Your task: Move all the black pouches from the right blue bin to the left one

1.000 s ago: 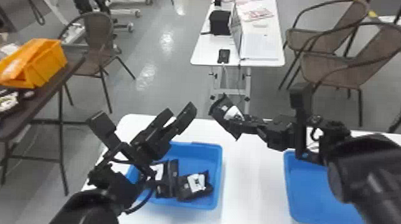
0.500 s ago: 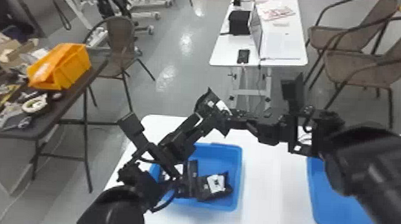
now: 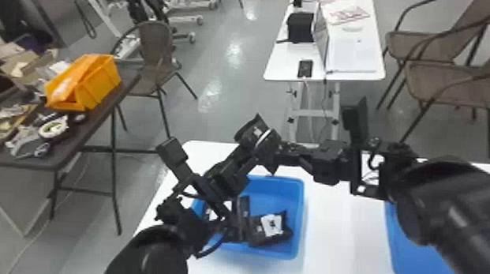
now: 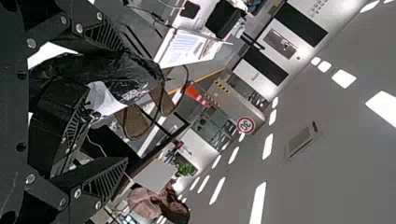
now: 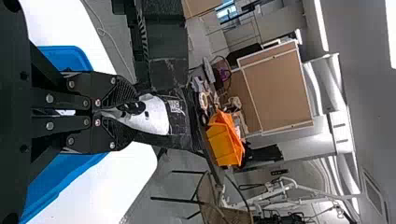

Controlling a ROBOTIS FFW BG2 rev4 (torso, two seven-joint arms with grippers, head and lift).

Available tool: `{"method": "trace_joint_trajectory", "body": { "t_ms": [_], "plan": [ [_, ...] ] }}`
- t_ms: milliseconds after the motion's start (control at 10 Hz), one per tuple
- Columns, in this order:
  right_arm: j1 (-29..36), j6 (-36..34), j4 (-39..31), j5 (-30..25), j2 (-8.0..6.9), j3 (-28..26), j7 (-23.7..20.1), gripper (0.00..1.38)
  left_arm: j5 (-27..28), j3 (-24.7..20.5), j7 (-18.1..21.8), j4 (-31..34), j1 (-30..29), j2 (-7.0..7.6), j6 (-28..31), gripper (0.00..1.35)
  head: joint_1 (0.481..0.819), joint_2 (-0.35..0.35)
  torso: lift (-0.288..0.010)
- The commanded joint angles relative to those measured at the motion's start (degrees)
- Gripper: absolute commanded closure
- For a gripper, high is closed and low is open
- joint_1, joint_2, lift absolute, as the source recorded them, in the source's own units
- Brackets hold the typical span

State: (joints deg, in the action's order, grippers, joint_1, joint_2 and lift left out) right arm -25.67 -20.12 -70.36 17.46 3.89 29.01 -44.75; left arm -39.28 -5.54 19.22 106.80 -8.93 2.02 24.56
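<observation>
Closed since a second ago: gap between pouch [image 3: 249,131] and left gripper [image 3: 242,162]. Right gripper [image 3: 274,146] clamped on pouch at its white patch [image 5: 156,114]; left gripper spread, pouch between its fingers, up near left bin [image 3: 301,212].

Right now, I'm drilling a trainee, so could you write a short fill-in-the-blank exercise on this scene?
The gripper clamped on a pouch is the robot's ____ one. The jaws of the left gripper are not shut but ____. The left bin is coloured ____. The crate on the dark table is coloured ____.
Missing words: right; open; blue; orange.
</observation>
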Motion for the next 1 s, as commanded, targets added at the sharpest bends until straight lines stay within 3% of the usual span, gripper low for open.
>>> {"method": "trace_joint_trajectory", "body": {
  "t_ms": [0,100,600,700,900],
  "plan": [
    [-0.1,0.0,0.1,0.2,0.07,0.1,-0.1,1.17,0.9,-0.2,-1.0,0.7,0.2,0.44,2.0,1.26,0.695,0.273,0.010],
    [-0.1,0.0,0.1,0.2,0.07,0.1,-0.1,1.17,2.3,0.0,-2.3,1.6,-0.1,0.44,1.0,1.21,0.695,0.273,0.010],
    [0.1,0.0,1.1,0.7,0.07,0.0,0.0,1.17,2.4,-0.3,-3.2,1.6,-1.8,-0.26,-5.3,1.21,0.695,0.292,0.010],
    [0.1,0.7,1.4,1.1,0.07,0.0,-0.1,1.09,3.1,-0.2,-3.7,1.6,-2.3,-0.35,-7.3,1.21,0.695,0.293,0.010],
    [2.1,1.5,-0.7,-1.0,0.07,-4.2,-0.1,0.22,8.9,-0.8,-4.5,1.7,-3.0,-0.35,-11.1,1.21,0.695,0.302,0.010]
  ]
}}
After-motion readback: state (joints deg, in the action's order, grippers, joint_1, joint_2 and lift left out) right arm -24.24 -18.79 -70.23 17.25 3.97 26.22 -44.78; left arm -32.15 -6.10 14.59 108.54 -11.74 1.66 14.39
